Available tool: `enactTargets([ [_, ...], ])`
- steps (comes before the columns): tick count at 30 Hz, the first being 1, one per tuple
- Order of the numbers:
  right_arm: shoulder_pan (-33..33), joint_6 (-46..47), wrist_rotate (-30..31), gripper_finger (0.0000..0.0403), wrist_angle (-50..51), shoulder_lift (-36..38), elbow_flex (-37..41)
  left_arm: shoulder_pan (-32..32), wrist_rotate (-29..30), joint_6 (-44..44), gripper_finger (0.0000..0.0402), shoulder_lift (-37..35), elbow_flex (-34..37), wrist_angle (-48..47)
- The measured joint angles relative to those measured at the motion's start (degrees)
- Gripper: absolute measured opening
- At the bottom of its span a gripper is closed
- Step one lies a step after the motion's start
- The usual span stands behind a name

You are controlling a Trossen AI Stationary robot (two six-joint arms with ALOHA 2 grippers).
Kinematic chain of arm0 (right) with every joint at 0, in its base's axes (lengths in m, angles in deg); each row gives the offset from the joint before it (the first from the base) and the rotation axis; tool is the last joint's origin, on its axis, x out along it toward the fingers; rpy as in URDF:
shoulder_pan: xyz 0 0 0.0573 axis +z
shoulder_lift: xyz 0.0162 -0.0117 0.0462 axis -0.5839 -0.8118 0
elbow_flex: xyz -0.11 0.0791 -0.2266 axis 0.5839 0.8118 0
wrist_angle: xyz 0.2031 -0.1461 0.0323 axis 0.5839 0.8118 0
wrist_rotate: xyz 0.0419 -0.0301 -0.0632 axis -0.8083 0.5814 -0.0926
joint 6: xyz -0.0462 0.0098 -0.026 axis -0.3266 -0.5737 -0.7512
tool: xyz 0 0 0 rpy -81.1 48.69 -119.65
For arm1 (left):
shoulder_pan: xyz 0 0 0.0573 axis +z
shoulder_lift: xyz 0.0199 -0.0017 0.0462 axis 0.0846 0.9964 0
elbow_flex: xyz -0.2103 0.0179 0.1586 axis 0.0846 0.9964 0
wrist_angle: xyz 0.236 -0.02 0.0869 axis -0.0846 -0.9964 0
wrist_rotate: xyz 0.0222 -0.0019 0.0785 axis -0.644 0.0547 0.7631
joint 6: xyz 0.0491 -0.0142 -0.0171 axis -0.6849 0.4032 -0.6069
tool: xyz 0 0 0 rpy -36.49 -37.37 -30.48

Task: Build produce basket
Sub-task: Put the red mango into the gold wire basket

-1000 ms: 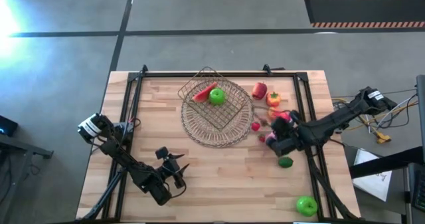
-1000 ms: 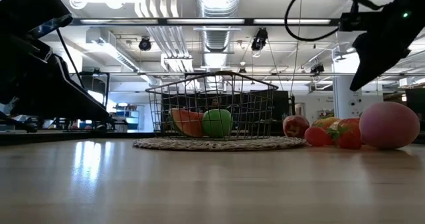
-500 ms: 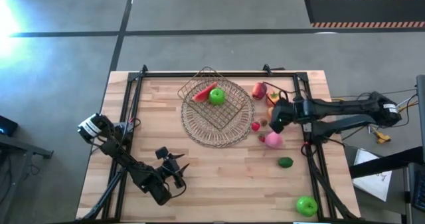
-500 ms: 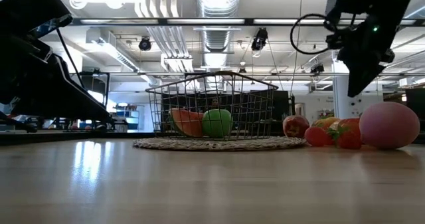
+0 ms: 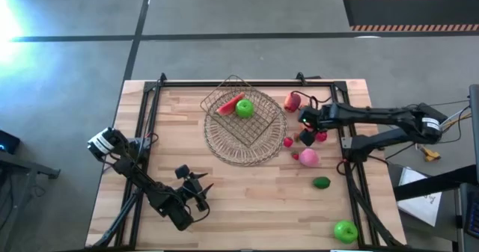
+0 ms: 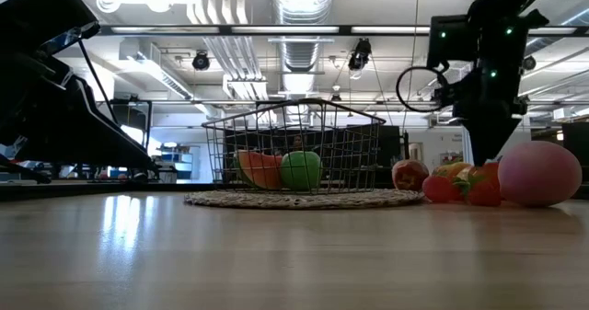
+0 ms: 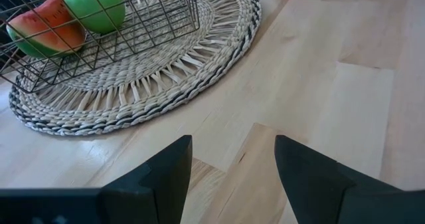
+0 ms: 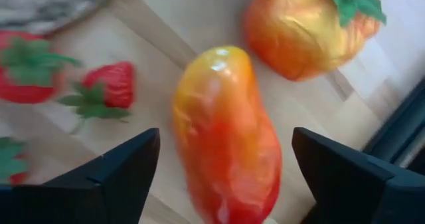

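Right wrist view: right gripper [image 8: 222,177] fingers spread wide around orange-red mango piece [image 8: 226,131], not gripping it; left gripper [image 7: 232,167] open, empty; no readable writing.

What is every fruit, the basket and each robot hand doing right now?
basket: upright on woven mat, holding a green apple and watermelon slice
mango: lying on table, not held
right gripper: open, fingers either side of mango
left gripper: open, empty, waiting
pink peach: on table
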Motion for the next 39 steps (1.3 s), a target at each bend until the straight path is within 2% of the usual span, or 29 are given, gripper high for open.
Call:
enactTargets([
  [5, -1.63, -0.68, -0.67, 0.0341, -0.19, -4.16, 0.0, 0.0, 0.0, 0.0, 0.0199, 0.0, 0.04, 0.01],
  [12, -1.73, -3.55, -5.09, 0.0338, -2.04, -9.29, 0.0, 0.0, -0.23, 0.02, 0.0199, 0.0, 0.04, 0.02],
  [16, -1.73, -4.6, -5.09, 0.0319, -3.34, -11.27, 0.0, 0.0, -0.24, 0.07, 0.0199, 0.0, 0.04, 0.04],
  [21, -1.73, -5.62, -5.08, 0.0273, -3.52, -12.22, -0.11, 0.0, -0.26, 0.14, 0.0199, 0.0, 0.04, 0.04],
  [25, -1.73, -5.6, -5.57, 0.0247, -3.57, -9.95, 0.07, 0.0, -0.28, 0.15, 0.0199, 0.0, 0.04, 0.07],
  [29, -1.71, -3.79, -5.37, 0.0247, -0.89, -5.26, -1.55, 0.0, -0.28, 0.17, 0.0199, 0.0, 0.04, 0.07],
  [33, -1.58, -1.46, -4.39, 0.0255, 2.21, -0.56, -5.79, 0.01, -0.28, 0.22, 0.0199, 0.0, 0.04, 0.13],
  [39, -0.57, -3.5, -4.18, 0.0256, -0.59, 1.83, -14.88, 0.02, -0.28, 0.2, 0.0199, 0.0, 0.04, 0.41],
])
